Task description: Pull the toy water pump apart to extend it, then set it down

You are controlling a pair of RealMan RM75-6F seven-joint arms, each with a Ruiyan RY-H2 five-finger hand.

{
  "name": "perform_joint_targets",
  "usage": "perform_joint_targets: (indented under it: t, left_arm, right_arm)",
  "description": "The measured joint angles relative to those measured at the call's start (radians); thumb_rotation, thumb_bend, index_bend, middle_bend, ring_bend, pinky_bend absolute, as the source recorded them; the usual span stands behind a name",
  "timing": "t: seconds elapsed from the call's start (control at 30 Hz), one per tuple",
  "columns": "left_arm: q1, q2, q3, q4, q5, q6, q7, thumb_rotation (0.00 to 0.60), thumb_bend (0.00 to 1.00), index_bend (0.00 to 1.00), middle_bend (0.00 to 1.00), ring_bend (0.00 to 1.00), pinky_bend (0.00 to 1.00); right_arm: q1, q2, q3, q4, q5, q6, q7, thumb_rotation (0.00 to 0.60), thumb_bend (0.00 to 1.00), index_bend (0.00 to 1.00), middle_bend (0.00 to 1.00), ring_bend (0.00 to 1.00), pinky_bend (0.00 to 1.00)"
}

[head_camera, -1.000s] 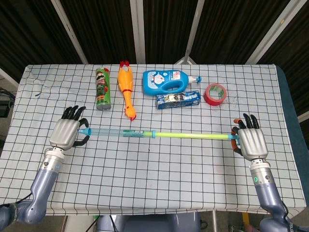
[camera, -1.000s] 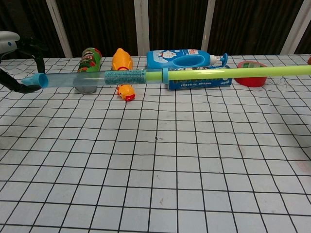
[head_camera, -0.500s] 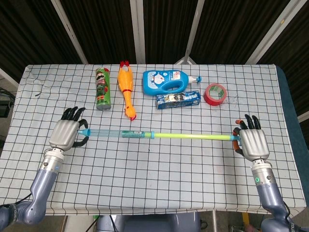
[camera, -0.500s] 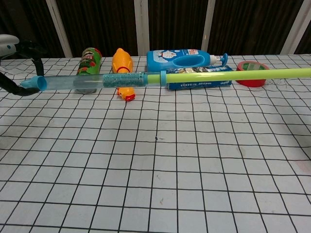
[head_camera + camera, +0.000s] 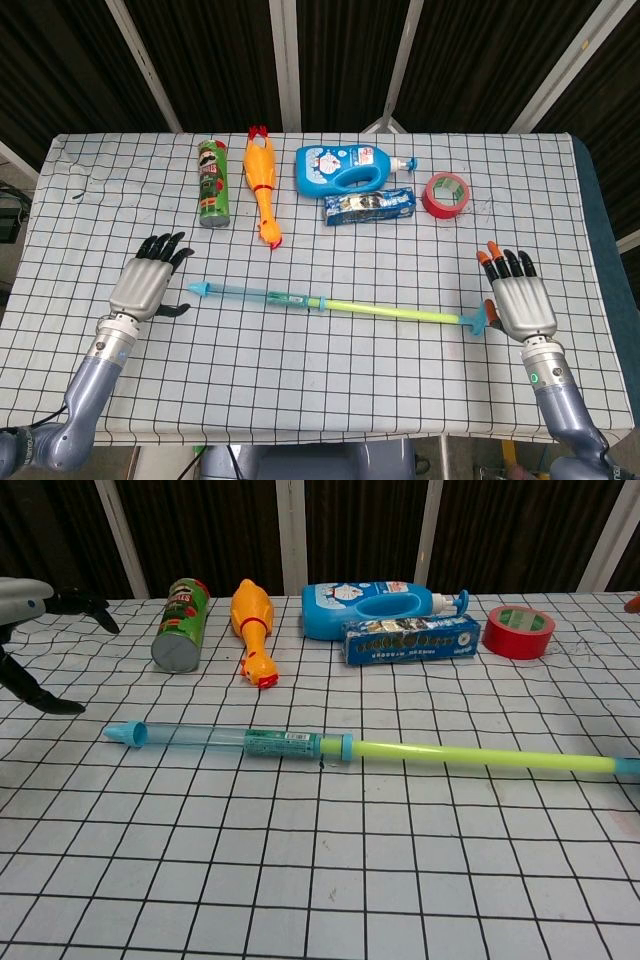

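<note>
The toy water pump (image 5: pixel 330 303) (image 5: pixel 300 744) lies flat on the checked table, fully extended: a clear blue barrel on the left and a yellow-green rod running right to a blue handle end (image 5: pixel 476 324). My left hand (image 5: pixel 146 285) (image 5: pixel 25 630) hovers just left of the nozzle tip, fingers spread, holding nothing. Over by the handle end, my right hand (image 5: pixel 518 300) is spread too and does not grip it.
Along the back of the table (image 5: pixel 330 390) lie a green chip can (image 5: pixel 212 182), a rubber chicken (image 5: pixel 264 196), a blue detergent bottle (image 5: pixel 350 166), a blue packet (image 5: pixel 368 207) and a red tape roll (image 5: pixel 446 194).
Both hands have let go of the pump and spread their fingers. The pump has dropped from mid-air onto the table and now lies slightly slanted.
</note>
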Motion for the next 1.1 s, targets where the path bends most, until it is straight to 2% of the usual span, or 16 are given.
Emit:
perform_joint_targets:
  t: [0.17,0.33,0.57,0.87,1.0,1.1]
  left_arm:
    - [0.006,0.015,0.006,-0.019,0.001,-0.006,-0.016,0.6,0.22,0.13,0.0,0.0,0.0]
    - [0.032,0.035,0.018,-0.049,0.041,0.013,-0.062,0.6,0.22,0.1,0.0,0.0,0.0]
    - [0.098,0.072,0.068,-0.08,0.2,0.085,-0.124,0.6,0.18,0.08,0.0,0.0,0.0]
    - [0.253,0.127,0.189,-0.05,0.507,0.28,-0.244,0.6,0.15,0.04,0.0,0.0,0.0]
    - [0.346,0.13,0.236,0.042,0.608,0.405,-0.311,0.6,0.14,0.01,0.0,0.0,0.0]
    - [0.41,0.124,0.26,0.112,0.635,0.466,-0.362,0.6,0.14,0.0,0.0,0.0,0.0]
  right_arm:
    - [0.007,0.019,-0.008,-0.027,0.033,-0.005,-0.039,0.6,0.56,0.0,0.0,0.0,0.0]
    - [-0.008,0.032,-0.02,-0.042,-0.012,0.021,-0.026,0.6,0.55,0.0,0.0,0.0,0.0]
    - [-0.075,0.049,-0.056,-0.042,-0.147,0.089,0.081,0.6,0.39,0.0,0.0,0.0,0.0]
    - [-0.205,0.06,-0.108,0.036,-0.301,0.214,0.316,0.6,0.39,0.0,0.0,0.0,0.0]
    - [-0.281,0.055,-0.136,0.097,-0.381,0.318,0.419,0.6,0.39,0.0,0.0,0.0,0.0]
    - [-0.345,0.043,-0.157,0.165,-0.446,0.392,0.485,0.6,0.39,0.0,0.0,0.0,0.0]
